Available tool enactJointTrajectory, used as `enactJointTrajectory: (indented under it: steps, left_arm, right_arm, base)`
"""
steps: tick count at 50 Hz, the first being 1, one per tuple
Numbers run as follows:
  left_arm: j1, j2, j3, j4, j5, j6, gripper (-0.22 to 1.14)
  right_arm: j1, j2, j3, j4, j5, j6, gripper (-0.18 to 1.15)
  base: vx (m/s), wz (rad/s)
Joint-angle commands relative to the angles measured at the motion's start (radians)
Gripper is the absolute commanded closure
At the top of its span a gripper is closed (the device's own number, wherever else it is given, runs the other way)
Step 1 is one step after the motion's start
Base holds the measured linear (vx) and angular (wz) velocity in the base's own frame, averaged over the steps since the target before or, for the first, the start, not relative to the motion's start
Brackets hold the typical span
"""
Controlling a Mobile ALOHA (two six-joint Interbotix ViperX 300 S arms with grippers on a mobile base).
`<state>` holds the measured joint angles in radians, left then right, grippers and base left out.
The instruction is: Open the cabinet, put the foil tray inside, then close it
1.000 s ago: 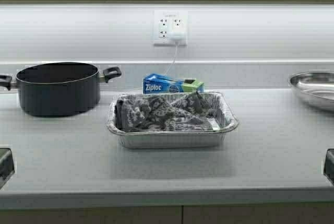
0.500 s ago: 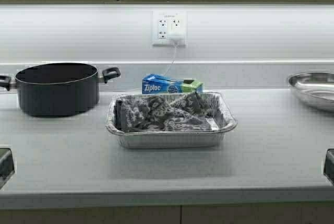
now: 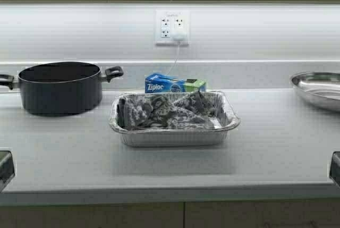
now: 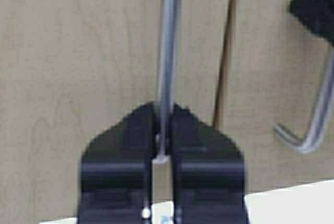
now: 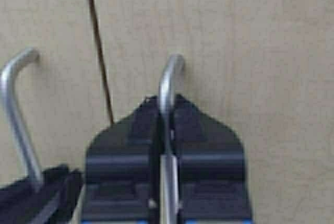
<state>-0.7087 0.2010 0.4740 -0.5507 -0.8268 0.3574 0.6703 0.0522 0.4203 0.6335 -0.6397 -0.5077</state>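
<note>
Your foil tray [image 3: 174, 127] sits mid-desk [image 3: 276, 153], level, with a grey-and-white patterned cloth [image 3: 164, 114] bunched inside it, filling most of the pan. Just behind the tray: a blue Ziploc box [image 3: 172, 84] against the backsplash. To your left, a black two-handled pot [image 3: 61, 87], well apart from the tray. To your right, a steel bowl [image 3: 319, 89] cut by the frame edge, nothing seen in it. Bare desk on both flanks of the tray and along the front edge.

Both your grippers are up at the cabinet [image 4: 78, 51]. Your left gripper [image 4: 162, 130] is clenched on the left door's steel handle [image 4: 168, 51], the bar pinched between the black fingers [image 4: 130, 151]. Your right gripper [image 5: 166, 125] is clamped on the right door's handle [image 5: 168, 83], near its curved end. The door seam [image 4: 225, 51] runs narrow and dark between the two handles; the doors look shut.
</note>
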Motion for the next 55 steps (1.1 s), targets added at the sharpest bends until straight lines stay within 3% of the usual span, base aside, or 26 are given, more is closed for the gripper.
enactJointTrajectory:
  steps: [1,7,30,55]
  left_arm:
    - [-0.011,-0.101,0.044,0.034,0.095,-0.018,0.82]
    - [-0.009,-0.190,0.117,0.071,0.181,-0.017,0.88]
    - [0.040,-0.465,0.296,0.158,0.417,-0.006,0.87]
    - [0.160,-0.655,0.377,0.229,0.595,-0.017,0.88]
  right_arm:
    - [0.012,-0.123,0.081,0.008,0.021,0.006,0.86]
    - [0.009,-0.224,0.183,0.009,0.104,-0.008,0.90]
    - [-0.129,-0.491,0.399,0.003,0.379,-0.055,0.89]
    - [-0.276,-0.630,0.477,-0.055,0.566,-0.052,0.89]
  base:
    - [-0.03,0.02]
    - [-0.02,0.03]
    - [-0.05,0.03]
    - [-0.09,0.04]
